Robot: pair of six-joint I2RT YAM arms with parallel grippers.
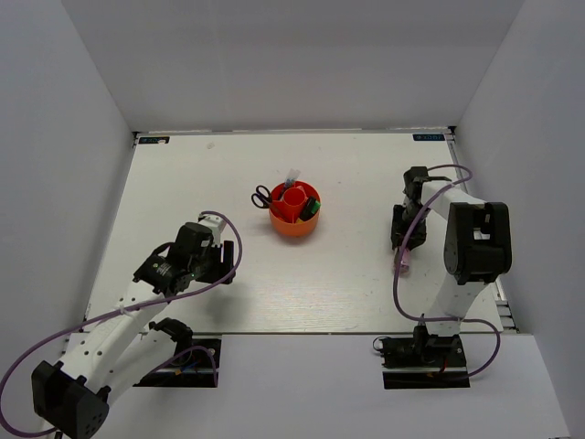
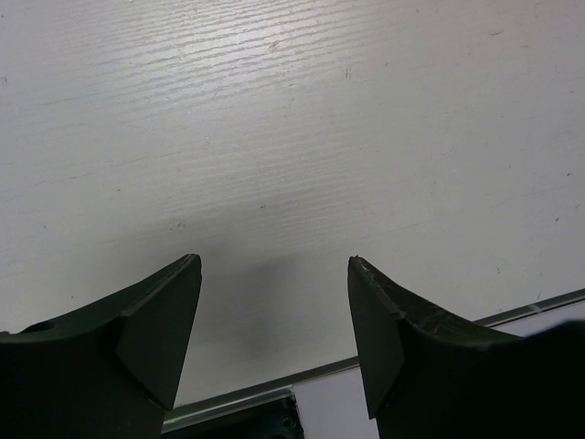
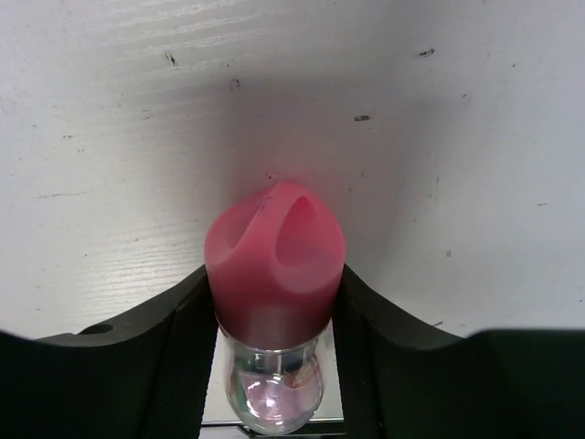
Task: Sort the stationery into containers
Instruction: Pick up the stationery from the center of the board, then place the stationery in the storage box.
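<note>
The round red-orange organizer [image 1: 294,222] stands at the table's middle, with black-handled scissors [image 1: 263,196], a green-capped marker [image 1: 312,208] and other stationery in its compartments. My right gripper [image 1: 404,245] is at the right side of the table, shut on the pink-capped clear tube [image 3: 275,274]. Both fingers press the pink cap, which points toward the wrist camera, and the clear body shows between them. Its clear end pokes out below the gripper in the top view [image 1: 402,264]. My left gripper [image 2: 274,274] is open and empty, low over bare table at the front left [image 1: 219,265].
The table [image 1: 356,283] is white with walls on three sides. Its metal front edge [image 2: 302,380] runs just under my left fingers. Purple cables loop beside both arms.
</note>
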